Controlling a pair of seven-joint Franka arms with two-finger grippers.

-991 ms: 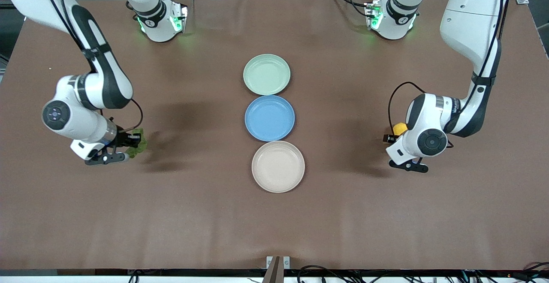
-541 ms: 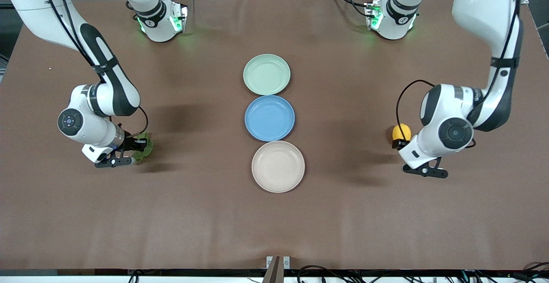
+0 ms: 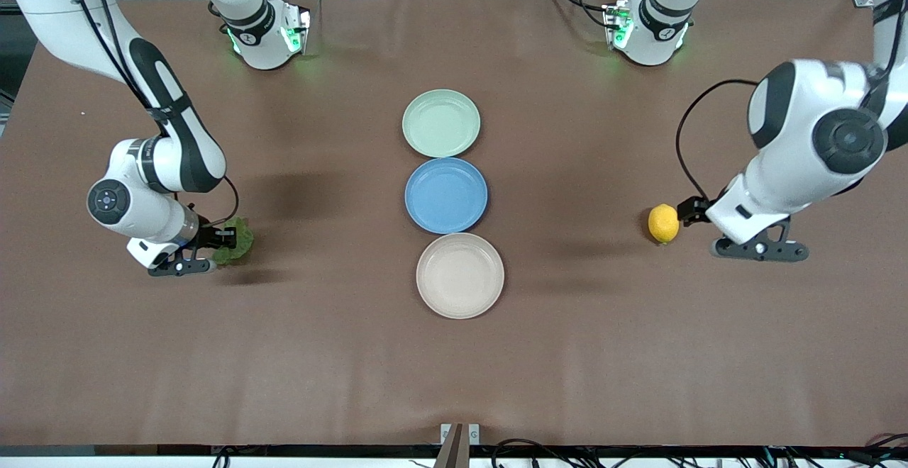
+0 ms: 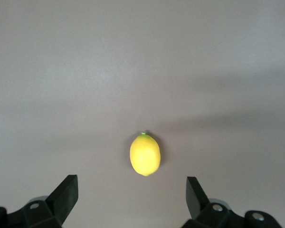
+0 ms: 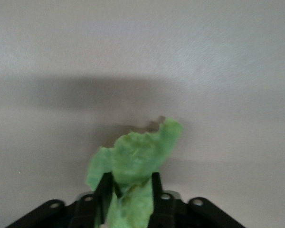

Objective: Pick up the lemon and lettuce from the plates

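Note:
The yellow lemon (image 3: 663,223) lies on the bare table toward the left arm's end, off the plates. It also shows in the left wrist view (image 4: 145,154). My left gripper (image 3: 690,208) is open and empty beside the lemon, with its fingers (image 4: 66,190) wide apart and clear of the fruit. My right gripper (image 3: 218,239) is opening to let go of the green lettuce (image 3: 238,238) low over the table toward the right arm's end. The leaf (image 5: 141,152) sticks out from between the opening fingers (image 5: 104,187). The mint green plate (image 3: 440,123) and the beige plate (image 3: 460,275) are empty.
An empty blue plate (image 3: 445,194) sits between the mint plate and the beige plate in the middle of the table. The brown table (image 3: 454,369) spreads wide around the plates. Both arm bases stand at the table's edge farthest from the front camera.
My left gripper has pulled away from the lemon toward its end of the table, and the lemon now lies alone. My right gripper has shifted slightly, now letting go of the lettuce.

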